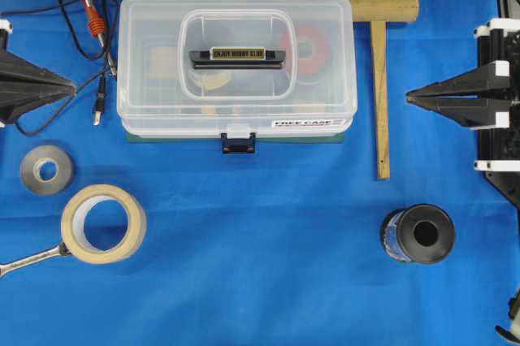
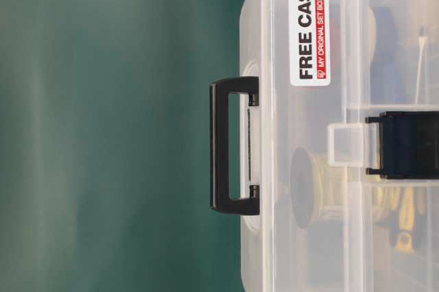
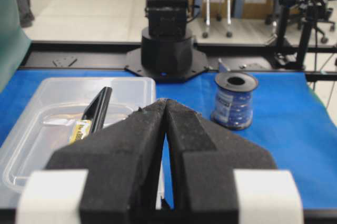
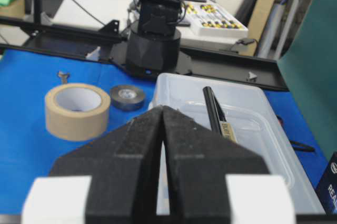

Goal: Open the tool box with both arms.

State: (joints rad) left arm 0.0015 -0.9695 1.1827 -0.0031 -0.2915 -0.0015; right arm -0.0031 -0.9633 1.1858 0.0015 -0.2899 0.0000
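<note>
Blue cloth covers the worktop (image 1: 268, 248). Overhead view: the tool box (image 1: 236, 70) sits upper centre, lid down, black latch (image 1: 239, 144) at its lower edge still fastened. Left tool (image 1: 71, 84) at the left edge, right tool (image 1: 409, 97) at the right edge, both well apart from the box, pinched to a point and holding nothing. Masking tape roll (image 1: 104, 223) and grey tape roll (image 1: 46, 170) lower left, wire spool (image 1: 418, 234) lower right, wooden mallet (image 1: 380, 54) just right of the box.

Table-level view: pic looks turned sideways; black handle (image 2: 221, 145) stands off the lid at centre, "FREE CASE" label (image 2: 310, 25) upper right, latch at right edge.

Left wrist view: tool fingers (image 3: 131, 145) clenched together, box at lower left, spool right of centre.

Right wrist view: fingers (image 4: 184, 145) likewise clamped, box ahead to the right, tape rolls left.

Risk, as I judge it: the box is light w/ a smooth lid, so prying the latch w/ one arm before the other steadies it could slide or tip it. The clutter close by leaves little room, esp. on the mallet side.
</note>
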